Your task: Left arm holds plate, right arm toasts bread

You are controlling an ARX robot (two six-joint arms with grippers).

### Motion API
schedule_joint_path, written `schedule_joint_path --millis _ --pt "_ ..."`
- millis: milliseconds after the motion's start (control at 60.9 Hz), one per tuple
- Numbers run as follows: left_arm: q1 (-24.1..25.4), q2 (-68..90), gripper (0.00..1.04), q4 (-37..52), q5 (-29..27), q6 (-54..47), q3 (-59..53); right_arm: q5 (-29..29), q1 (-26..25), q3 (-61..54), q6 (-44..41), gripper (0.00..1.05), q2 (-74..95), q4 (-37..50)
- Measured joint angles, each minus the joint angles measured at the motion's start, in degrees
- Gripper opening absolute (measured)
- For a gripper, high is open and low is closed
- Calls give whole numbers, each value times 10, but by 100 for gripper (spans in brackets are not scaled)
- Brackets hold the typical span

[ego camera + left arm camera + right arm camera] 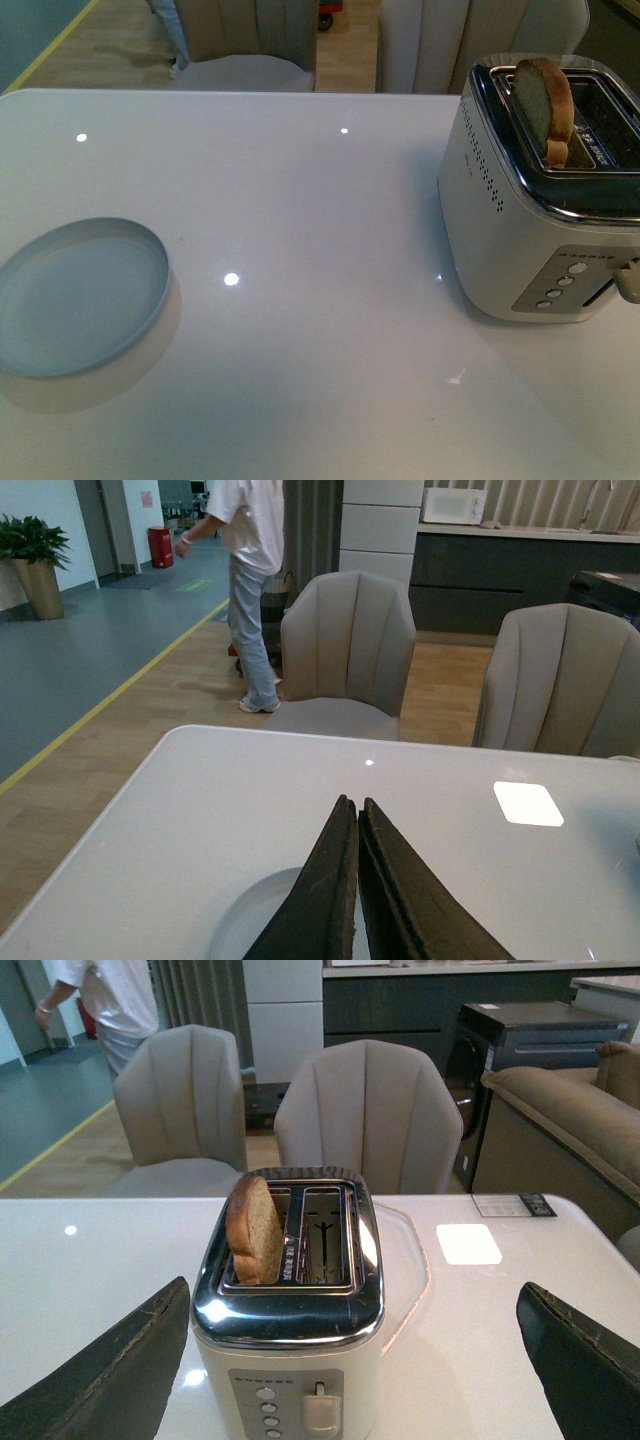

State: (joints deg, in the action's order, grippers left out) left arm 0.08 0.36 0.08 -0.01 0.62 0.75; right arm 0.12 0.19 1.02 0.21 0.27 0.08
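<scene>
Bread [545, 108] stands upright in one slot of the toaster [530, 230], its rounded top and darker crust rising well above the chrome rim; the slot beside it is empty. The toaster sits on the right side of the white worktop [330, 200], its row of round buttons and lever facing the robot. In the right wrist view the same slice [256, 1230] leans slightly in its slot, and the right hand [360, 1360] is spread wide, one dark finger on each side of the toaster, holding nothing. The plate [80, 297], pale blue-grey and bare, lies flat on the worktop's left side, well apart from the toaster. In the left wrist view the left hand [357, 880] has its two black fingers pressed together, gripping nothing, above the plate [255, 920]. Beyond the worktop stand grey chairs [345, 650], and a person [250, 580] walks past.
</scene>
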Motion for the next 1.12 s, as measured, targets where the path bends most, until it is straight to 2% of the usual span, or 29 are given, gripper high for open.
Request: schedule_joint_path --millis 115,164,246,623,1116 --pt "0 0 3 0 0 0 0 0 0 0 0 96 0 0" --pt "0 0 9 0 0 0 0 0 0 0 0 96 0 0" --pt "0 0 28 0 0 0 0 0 0 0 0 96 0 0" --pt "0 0 98 0 0 0 0 0 0 0 0 96 0 0" --pt "0 0 98 0 0 -1 0 0 0 0 0 96 0 0"
